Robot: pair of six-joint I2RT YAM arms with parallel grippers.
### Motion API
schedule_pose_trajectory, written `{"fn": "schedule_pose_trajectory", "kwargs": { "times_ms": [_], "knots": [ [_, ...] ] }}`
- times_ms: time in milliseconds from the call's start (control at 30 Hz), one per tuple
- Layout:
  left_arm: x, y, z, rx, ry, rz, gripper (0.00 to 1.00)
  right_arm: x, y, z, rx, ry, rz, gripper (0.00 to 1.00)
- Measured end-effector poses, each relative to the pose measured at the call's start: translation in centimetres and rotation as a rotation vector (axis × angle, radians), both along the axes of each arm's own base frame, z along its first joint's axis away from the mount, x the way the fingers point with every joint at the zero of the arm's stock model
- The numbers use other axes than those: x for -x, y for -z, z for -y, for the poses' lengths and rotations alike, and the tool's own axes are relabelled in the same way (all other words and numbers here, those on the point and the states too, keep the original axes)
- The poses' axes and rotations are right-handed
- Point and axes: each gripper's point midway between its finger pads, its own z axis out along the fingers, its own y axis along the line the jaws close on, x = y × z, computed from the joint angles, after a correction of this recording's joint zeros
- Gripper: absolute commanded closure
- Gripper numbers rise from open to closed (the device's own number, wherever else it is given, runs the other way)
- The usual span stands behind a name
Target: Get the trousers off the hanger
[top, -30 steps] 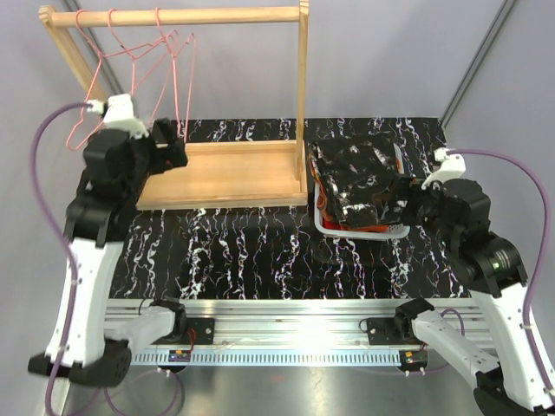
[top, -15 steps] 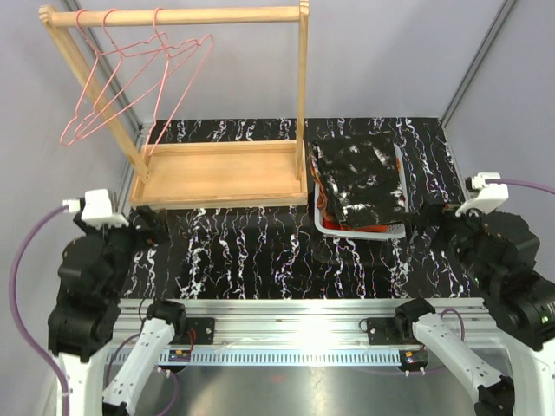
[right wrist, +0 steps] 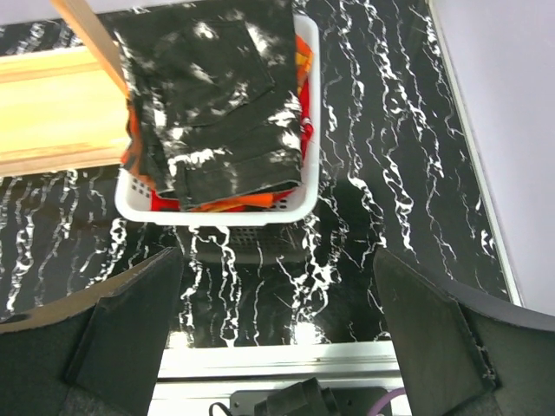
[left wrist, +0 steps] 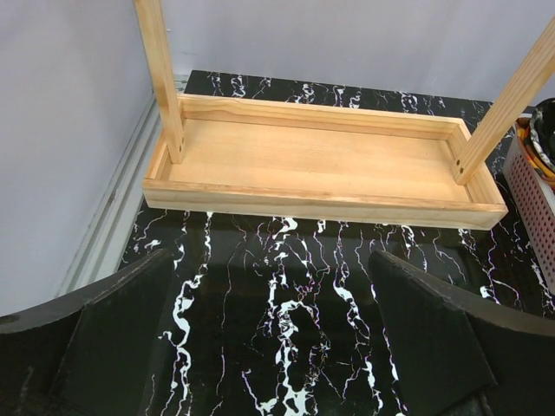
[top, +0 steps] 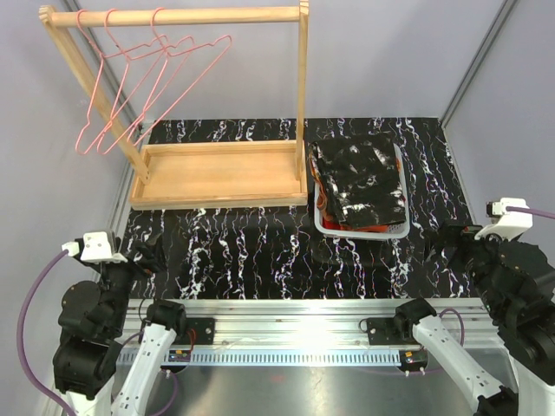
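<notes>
Ahead of the right gripper point(right wrist: 277, 256), slightly to its left, a white basket point(right wrist: 217, 217) sits on the black, white-veined table point(top: 260, 251), and the trousers lie folded inside it. The black trousers with white splashes point(right wrist: 217, 95) are on top and cover most of the pile, while orange and red cloth edges point(right wrist: 251, 201) show beneath them along the basket's near side and at its far corner. The right gripper's jaws are spread wide with only bare tabletop between them, and they are well apart from the basket. From above, this gripper hovers high near the table's front right corner. The left gripper point(left wrist: 273, 286) is likewise released, its two dark fingers point(left wrist: 121, 338) splayed and holding nothing. Straight ahead of it stands the wooden rack point(top: 217, 15), whose shallow tray base point(left wrist: 321, 165) rests on the table near the fingertips but not touching them. High above and beyond this gripper, three pink wire hangers point(top: 130, 78) hook over the left part of the rack's top rail, tilted and carrying no cloth. To this gripper's far right, the perforated basket wall just enters its wrist view. On the metal rail behind the left gripper, beside the arm's base, a small blue tag point(top: 180, 354) is too small to read.
</notes>
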Motion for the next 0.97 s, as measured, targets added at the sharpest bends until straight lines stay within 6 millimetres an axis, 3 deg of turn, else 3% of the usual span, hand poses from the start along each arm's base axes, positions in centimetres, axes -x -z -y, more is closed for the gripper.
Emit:
{"fn": "schedule_pose_trajectory", "kwargs": {
  "times_ms": [467,967],
  "knots": [
    [0.0,0.0,0.2,0.013,0.009,-0.001,0.01,-1.0,2.8,0.3,0.02,0.04,-0.027,0.01],
    [0.0,0.0,0.5,0.016,0.024,-0.002,0.01,-2.0,2.3,-0.6,-0.015,0.016,0.027,0.0]
  ]
}}
